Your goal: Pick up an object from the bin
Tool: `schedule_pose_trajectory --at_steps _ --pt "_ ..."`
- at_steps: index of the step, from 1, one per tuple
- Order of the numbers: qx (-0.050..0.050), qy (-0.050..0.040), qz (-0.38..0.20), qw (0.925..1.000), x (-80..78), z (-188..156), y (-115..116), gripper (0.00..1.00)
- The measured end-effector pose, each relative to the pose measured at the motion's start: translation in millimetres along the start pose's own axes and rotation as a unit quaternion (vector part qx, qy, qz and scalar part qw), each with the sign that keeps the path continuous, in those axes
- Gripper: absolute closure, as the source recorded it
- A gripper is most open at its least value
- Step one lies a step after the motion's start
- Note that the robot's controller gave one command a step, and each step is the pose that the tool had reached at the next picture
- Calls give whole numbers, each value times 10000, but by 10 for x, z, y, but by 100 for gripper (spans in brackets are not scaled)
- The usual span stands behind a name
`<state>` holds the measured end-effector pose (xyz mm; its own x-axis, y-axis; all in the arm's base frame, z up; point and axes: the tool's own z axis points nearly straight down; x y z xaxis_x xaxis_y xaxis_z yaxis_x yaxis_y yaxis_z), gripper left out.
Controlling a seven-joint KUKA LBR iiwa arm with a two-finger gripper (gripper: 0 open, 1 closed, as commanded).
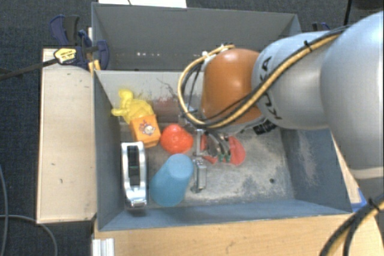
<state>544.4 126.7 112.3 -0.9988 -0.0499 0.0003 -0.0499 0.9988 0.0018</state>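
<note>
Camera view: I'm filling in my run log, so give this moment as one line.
end effector: low at bin centre | nearest: red thing, orange ball, blue cup on its side | hold: cannot tell

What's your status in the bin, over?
Gripper low at mid bin, over red thing. Hold not confirmed. Blue cup and orange ball crowd it close alongside.

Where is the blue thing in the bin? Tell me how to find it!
Look in the grey bin, by its near wall, towards the left. Below the orange ball and right of the white tape dispenser lies a light blue cylinder. It is the only blue thing there.
</note>
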Motion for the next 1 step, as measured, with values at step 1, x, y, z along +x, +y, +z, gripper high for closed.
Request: schedule_pose_trajectory --at_steps 1 --pt "4 -28 -1238 9923 -164 195 -15 0"
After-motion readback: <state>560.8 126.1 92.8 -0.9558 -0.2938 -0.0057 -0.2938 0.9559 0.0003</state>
